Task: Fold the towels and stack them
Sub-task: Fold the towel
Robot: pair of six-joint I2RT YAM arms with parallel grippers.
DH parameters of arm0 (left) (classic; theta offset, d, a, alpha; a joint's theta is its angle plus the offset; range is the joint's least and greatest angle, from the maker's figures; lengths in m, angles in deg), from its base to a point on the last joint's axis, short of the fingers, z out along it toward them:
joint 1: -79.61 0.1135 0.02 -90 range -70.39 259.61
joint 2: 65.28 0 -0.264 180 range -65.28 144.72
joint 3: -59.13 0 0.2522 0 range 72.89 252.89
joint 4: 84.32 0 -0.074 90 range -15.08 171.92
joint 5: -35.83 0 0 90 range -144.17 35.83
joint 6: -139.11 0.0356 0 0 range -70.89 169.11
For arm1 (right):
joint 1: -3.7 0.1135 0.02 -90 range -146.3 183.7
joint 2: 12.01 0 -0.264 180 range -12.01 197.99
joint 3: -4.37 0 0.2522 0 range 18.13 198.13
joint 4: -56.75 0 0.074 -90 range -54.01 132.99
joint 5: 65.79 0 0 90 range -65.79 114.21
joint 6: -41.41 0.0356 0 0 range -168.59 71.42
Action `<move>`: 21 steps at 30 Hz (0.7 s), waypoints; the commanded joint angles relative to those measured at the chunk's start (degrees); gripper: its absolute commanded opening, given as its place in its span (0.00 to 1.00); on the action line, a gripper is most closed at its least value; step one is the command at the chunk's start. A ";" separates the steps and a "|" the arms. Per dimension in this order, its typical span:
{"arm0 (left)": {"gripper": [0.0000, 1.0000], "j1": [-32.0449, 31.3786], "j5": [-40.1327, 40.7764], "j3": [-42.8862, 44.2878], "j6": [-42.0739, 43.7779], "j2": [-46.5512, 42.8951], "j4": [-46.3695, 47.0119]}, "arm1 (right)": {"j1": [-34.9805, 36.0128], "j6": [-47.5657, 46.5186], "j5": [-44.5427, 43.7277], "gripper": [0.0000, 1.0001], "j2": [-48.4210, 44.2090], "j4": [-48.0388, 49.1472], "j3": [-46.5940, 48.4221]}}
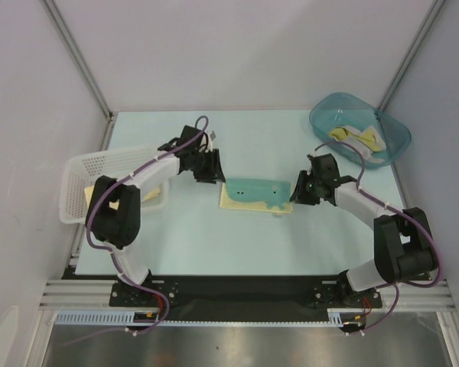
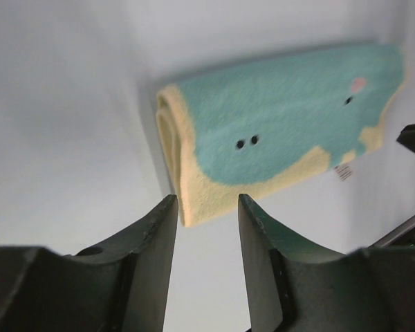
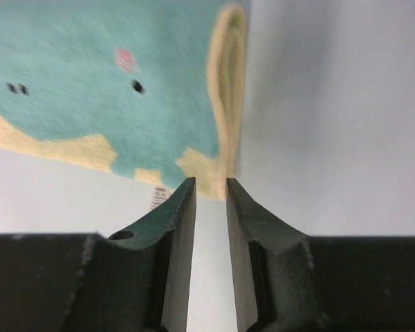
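A folded pale yellow and teal towel lies flat in the middle of the table. It also shows in the left wrist view and the right wrist view. My left gripper is open and empty, its tips just short of the towel's left end. My right gripper stands at the towel's right end, its jaws a narrow gap apart with bare table between them. More crumpled towels, yellow and beige, lie in the teal tub.
A white mesh basket stands at the left, beside the left arm, with something pale yellow in it. The teal tub sits at the back right corner. Grey walls enclose the table at the back and sides.
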 commanded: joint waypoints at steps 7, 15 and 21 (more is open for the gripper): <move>0.35 0.53 -11.97 8.44 1.05 6.18 5.70 | -0.39 -0.30 17.38 0.26 4.05 4.76 10.38; 0.32 0.70 -9.43 9.58 2.72 13.40 8.69 | -1.18 -5.21 24.98 0.24 14.24 11.91 6.96; 0.30 0.88 -4.95 13.87 5.62 17.61 6.94 | -2.59 -7.24 22.52 0.21 16.54 12.18 3.79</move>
